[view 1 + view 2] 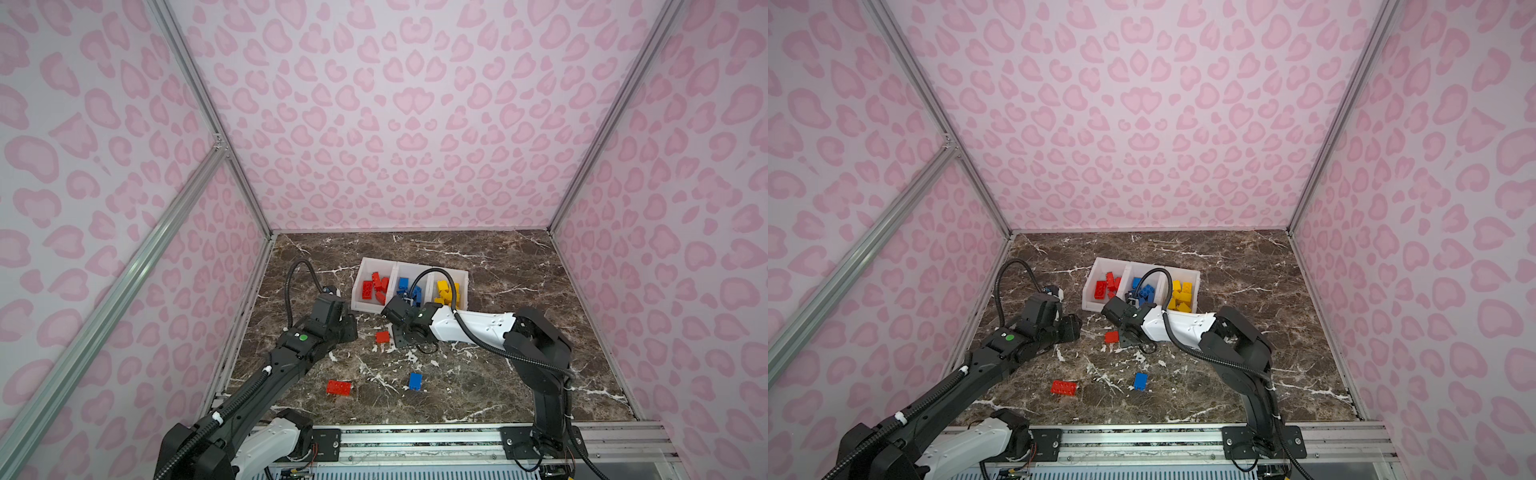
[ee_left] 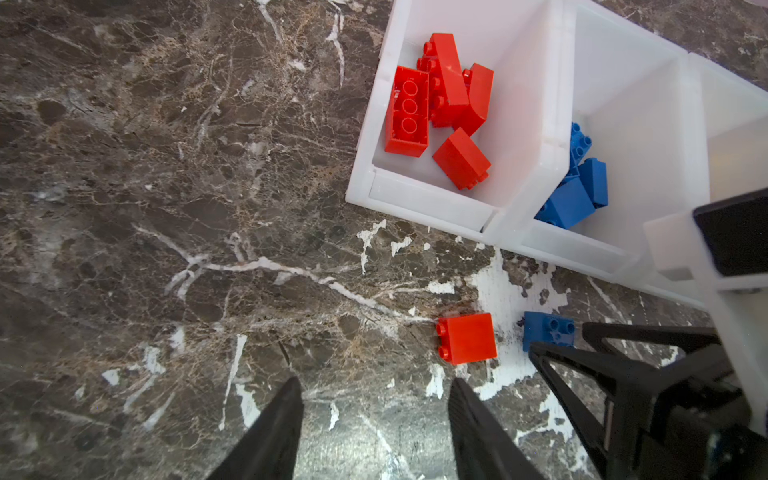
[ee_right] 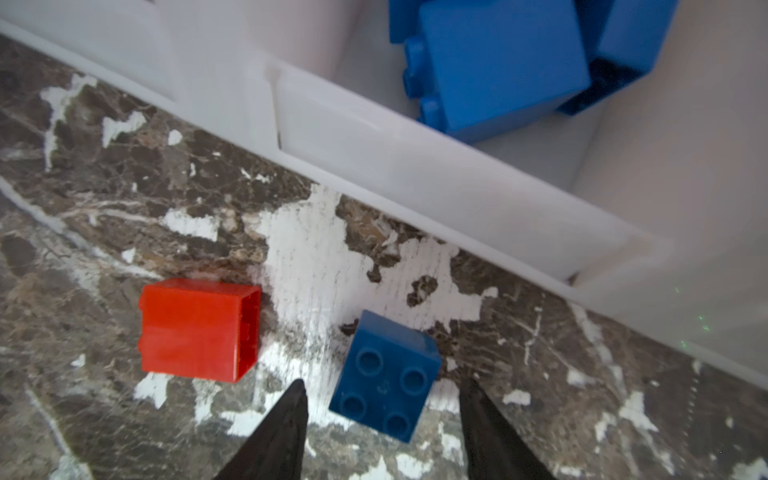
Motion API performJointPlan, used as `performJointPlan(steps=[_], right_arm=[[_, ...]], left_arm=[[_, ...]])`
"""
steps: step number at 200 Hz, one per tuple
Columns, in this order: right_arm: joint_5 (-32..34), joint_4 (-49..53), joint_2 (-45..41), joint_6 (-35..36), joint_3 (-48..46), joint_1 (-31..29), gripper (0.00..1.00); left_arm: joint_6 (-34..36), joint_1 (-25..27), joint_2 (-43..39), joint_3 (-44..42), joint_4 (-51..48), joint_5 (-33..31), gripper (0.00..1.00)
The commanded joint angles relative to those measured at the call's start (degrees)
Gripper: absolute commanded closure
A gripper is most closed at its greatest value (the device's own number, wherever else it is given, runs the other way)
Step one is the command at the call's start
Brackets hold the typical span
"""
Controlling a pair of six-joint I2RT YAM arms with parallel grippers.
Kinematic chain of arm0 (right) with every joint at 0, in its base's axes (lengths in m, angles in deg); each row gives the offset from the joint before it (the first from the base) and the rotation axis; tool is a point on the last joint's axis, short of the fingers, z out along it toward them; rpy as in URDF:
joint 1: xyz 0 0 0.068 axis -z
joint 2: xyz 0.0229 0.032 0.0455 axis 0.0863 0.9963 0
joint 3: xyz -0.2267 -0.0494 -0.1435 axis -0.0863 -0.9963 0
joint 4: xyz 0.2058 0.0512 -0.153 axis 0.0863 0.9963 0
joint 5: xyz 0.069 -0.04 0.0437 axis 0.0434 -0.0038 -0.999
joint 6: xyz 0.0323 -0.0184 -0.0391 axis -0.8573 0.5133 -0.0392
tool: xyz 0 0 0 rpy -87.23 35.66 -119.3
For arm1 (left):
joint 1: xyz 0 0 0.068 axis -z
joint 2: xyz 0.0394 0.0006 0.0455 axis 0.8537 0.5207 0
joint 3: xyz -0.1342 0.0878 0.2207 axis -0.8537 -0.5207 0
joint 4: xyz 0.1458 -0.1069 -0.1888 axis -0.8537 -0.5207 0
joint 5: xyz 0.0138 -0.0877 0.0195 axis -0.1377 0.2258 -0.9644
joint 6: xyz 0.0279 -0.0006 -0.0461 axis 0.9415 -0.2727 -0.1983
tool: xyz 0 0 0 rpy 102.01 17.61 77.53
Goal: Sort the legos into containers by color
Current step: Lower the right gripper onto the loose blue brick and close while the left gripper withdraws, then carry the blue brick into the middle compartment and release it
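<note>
**On a dark marbled counter [image 1: 469,395], two robot arms beside three bins [image 1: 365,308] of sorted bricks**

Pink spotted walls [image 1: 415,124] close in the counter on three sides. The left arm [image 1: 291,357] extends from the near left corner. The left end effector [image 2: 374,399] hangs over bare counter, its two black fingers [image 2: 274,428] spread with nothing between them. The right arm [image 1: 536,345] bends across from the near right, and the right end effector [image 3: 384,386] sits low just in front of the middle bin. Its fingers [image 3: 282,432] are spread on either side of a small blue square brick [image 3: 386,376] that rests studs-up on the counter. A sliver of gap shows on each side, so nothing is pinched.

The three white bins stand joined in a row toward the back of the counter, near its middle. In both top views the left bin holds red bricks [image 1: 376,286], the middle bin blue bricks [image 1: 404,284] and the right bin yellow bricks [image 1: 444,289].

A red oblong brick [image 1: 338,387] lies loose near the front, left of centre, with a blue brick [image 1: 415,381] near it on the right. A red square brick [image 1: 382,337] lies on its side just beside the small blue square brick, between the two end effectors.
</note>
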Motion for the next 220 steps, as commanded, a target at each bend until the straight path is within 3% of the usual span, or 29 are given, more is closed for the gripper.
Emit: performJointPlan(steps=[1, 96, 179, 220], right_arm=[[1.44, 0.95, 1.31, -1.79, 0.16, 0.03, 0.43], [0.78, -0.94, 1.91, -2.01, -1.23, 0.93, 0.60], [0.59, -1.05, -0.93, -1.09, -2.72, 0.62, 0.67], [1.98, 2.23, -7.05, 2.03, -0.58, -0.48, 0.68]], left_arm=[[-0.27, 0.20, 0.04, -0.46, 0.24, 0.09, 0.41], [-0.63, 0.86, 0.66, -0.93, 0.41, -0.35, 0.41], [-0.89, 0.96, 0.66, -0.72, 0.14, -0.96, 0.41], [-1.06, 1.05, 0.22, -0.71, -0.18, -1.14, 0.41]])
